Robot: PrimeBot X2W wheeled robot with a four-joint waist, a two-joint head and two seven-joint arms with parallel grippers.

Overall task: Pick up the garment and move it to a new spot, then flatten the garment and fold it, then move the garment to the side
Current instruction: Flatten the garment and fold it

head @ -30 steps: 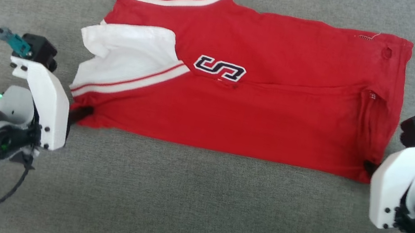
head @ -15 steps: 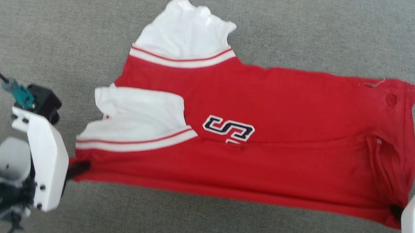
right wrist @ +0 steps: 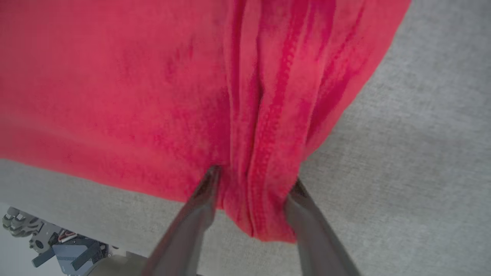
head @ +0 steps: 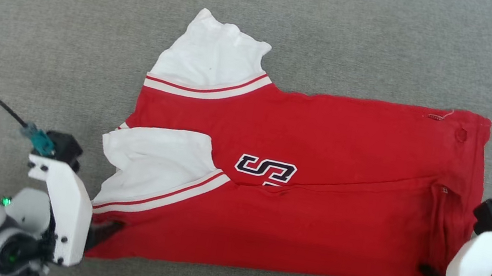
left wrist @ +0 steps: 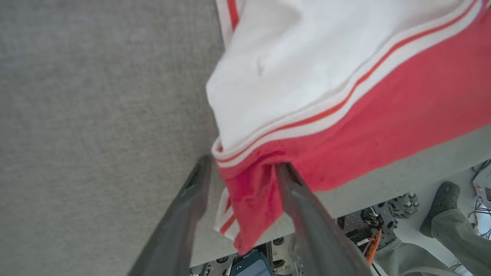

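Note:
The garment (head: 320, 169) is bright red with white sleeves and a dark "S" patch. It lies folded and flat across the grey table. My left gripper (head: 105, 229) is at its near left corner. In the left wrist view my left gripper (left wrist: 242, 165) stands open, and the red corner of the garment (left wrist: 345, 115) lies loose between the spread fingers. My right gripper (head: 429, 275) is at the near right corner. In the right wrist view my right gripper (right wrist: 254, 177) is open too, with a bunched red hem of the garment (right wrist: 115, 96) between its fingers.
The grey fabric table (head: 46, 27) runs on all sides of the garment. Its near edge (left wrist: 383, 188) is close behind the garment's front hem. Below that edge are robot base parts and a person's foot (left wrist: 437, 207).
Both grippers were shut on the garment's near corners and have opened, letting the fabric go slack. The garment lies nearer the table's front edge, and the head view has shifted.

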